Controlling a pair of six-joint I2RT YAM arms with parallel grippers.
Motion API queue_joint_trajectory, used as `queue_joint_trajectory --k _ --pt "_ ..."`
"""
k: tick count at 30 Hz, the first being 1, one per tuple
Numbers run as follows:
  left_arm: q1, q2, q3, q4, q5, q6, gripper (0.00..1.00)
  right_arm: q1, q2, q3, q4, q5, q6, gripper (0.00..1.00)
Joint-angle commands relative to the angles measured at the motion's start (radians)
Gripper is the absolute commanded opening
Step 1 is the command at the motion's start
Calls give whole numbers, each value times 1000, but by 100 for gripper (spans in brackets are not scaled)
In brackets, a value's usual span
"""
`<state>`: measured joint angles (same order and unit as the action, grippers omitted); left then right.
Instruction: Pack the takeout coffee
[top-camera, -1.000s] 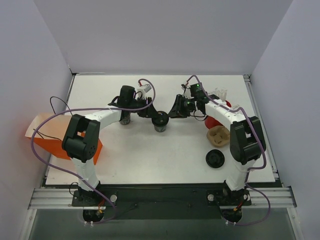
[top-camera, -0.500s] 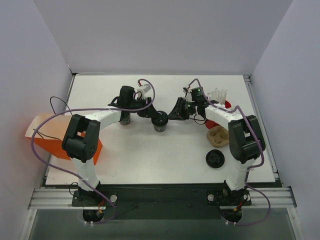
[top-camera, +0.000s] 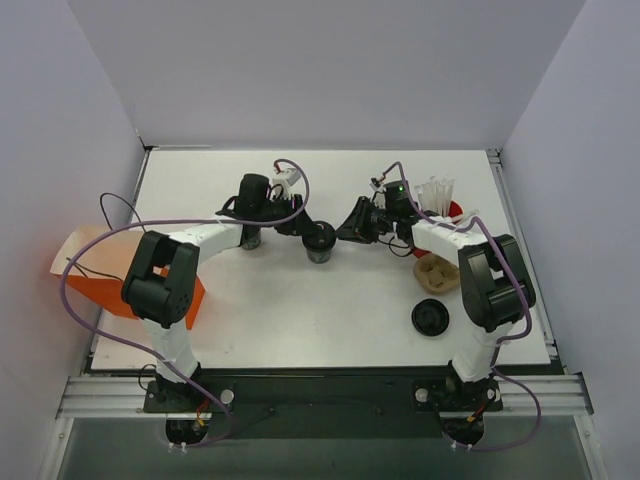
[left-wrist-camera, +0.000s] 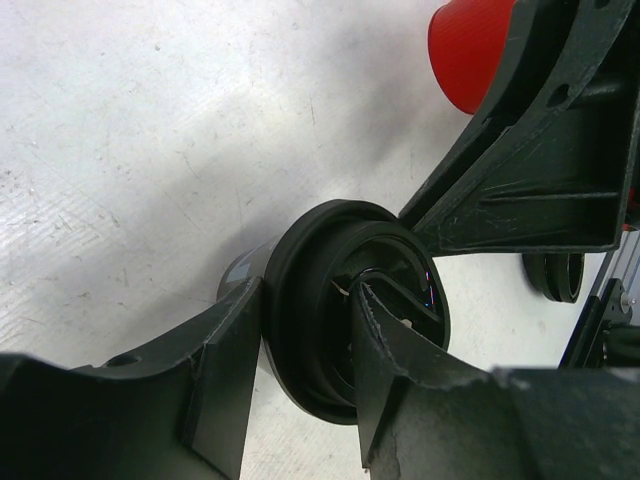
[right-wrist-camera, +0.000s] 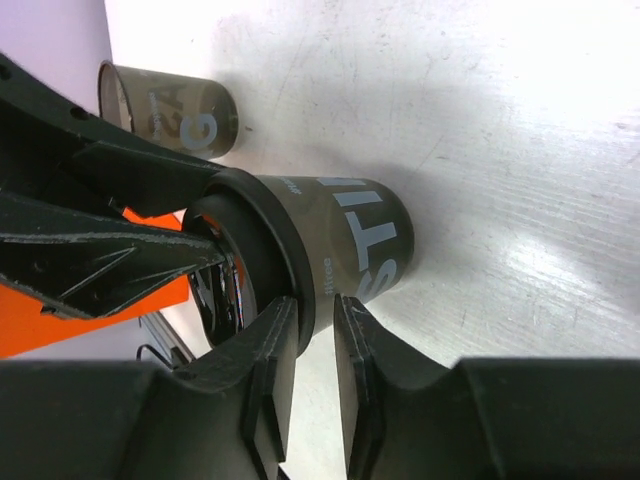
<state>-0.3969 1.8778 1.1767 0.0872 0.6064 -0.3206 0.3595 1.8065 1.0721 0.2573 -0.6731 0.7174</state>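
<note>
Found the takeout coffee (top-camera: 320, 243) upright near the middle of the table (top-camera: 300, 320), right of a lidless cup (top-camera: 250, 237). Saw the left gripper (left-wrist-camera: 300, 310) pinching its lid rim from the left, the right gripper (right-wrist-camera: 308, 320) nearly closed, nipping that rim from the right.

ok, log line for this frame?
takeout coffee: upright, lidded, mid-table | left gripper: clamped on its lid rim | right gripper: jaws narrow at same rim, contact unclear

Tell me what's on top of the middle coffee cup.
A black lid caps the cup, the left tool pinching its rim. The contents are hidden under it.
</note>
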Motion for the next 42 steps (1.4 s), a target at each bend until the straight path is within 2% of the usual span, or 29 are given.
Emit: queue_joint_trajectory --k 1,2,5,11,17,21,24,32,42 --pt "-33 93 -118 -236 -243 45 47 41 -25 44 -165 99 -26 28" --pt "-31 83 -135 -231 -246 22 47 39 -42 55 -164 96 6 36" --pt "-31 69 -149 -222 -244 -17 47 38 -114 48 -110 96 81 49" --pt "-31 32 -164 -205 -211 -116 47 82 -156 -38 37 161 186 62" --pt "-31 4 -149 -221 -203 -195 47 145 -156 -35 -7 269 221 65" --pt "-33 -12 -157 -221 -217 -224 47 180 -188 -44 -79 433 215 66" --pt "-33 -23 -167 -215 -224 -244 48 187 -213 -54 -105 481 228 66" --pt "-33 -20 -170 -224 -241 -248 47 185 -279 -44 -170 529 214 66" --pt "-34 -36 -184 -199 -249 -294 47 191 -214 -18 -152 530 251 66"
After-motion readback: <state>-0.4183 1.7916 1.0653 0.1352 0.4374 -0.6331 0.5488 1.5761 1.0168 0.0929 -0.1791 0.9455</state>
